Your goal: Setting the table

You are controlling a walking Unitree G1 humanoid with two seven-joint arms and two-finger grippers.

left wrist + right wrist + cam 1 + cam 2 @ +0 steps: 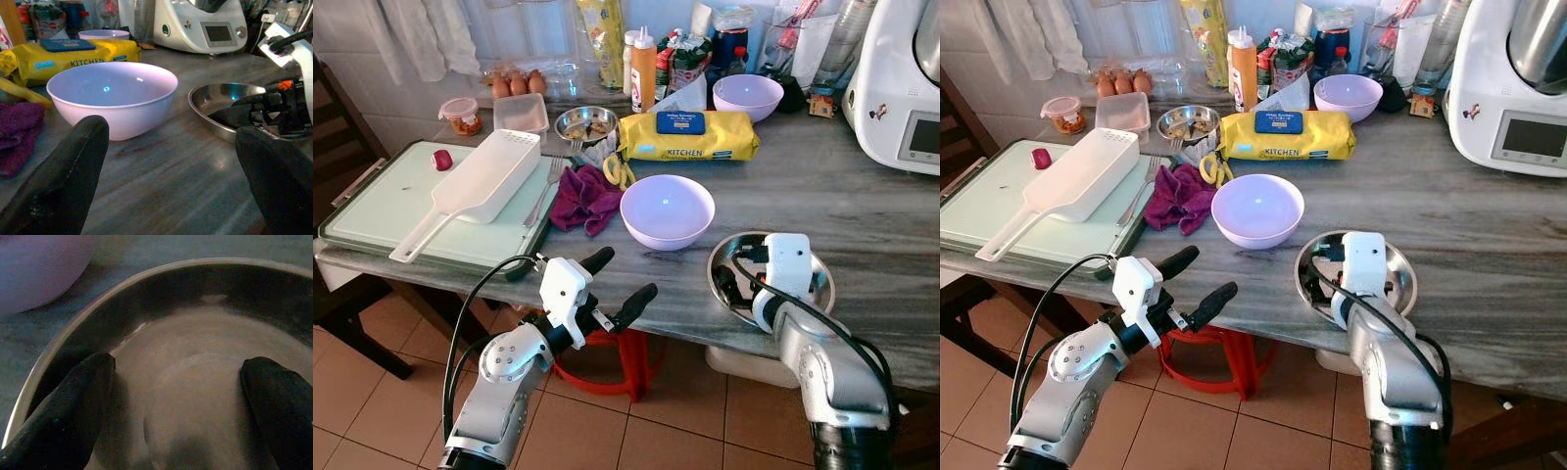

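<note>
1. Left eye view: the right hand (736, 284) hangs over the shallow round steel dish (822, 284) at the near edge of the grey streaked stone counter (862, 211); the left hand (612, 284), fingers spread and empty, hovers off the edge before the pale lilac plastic bowl (667, 210)
2. Right eye view: a crumpled purple cloth (1180, 196) lies just beside that bowl, and a yellow soft wipes pack (1285, 135) behind it
3. Left wrist view: the bowl looks smooth and glossy, the dish thin-walled and mirror-bright
4. Right wrist view: both black fingers stand apart inside the dish, gripping nothing. A good grasp probably needs one finger outside the low rim, since polished steel would likely slip
</note>
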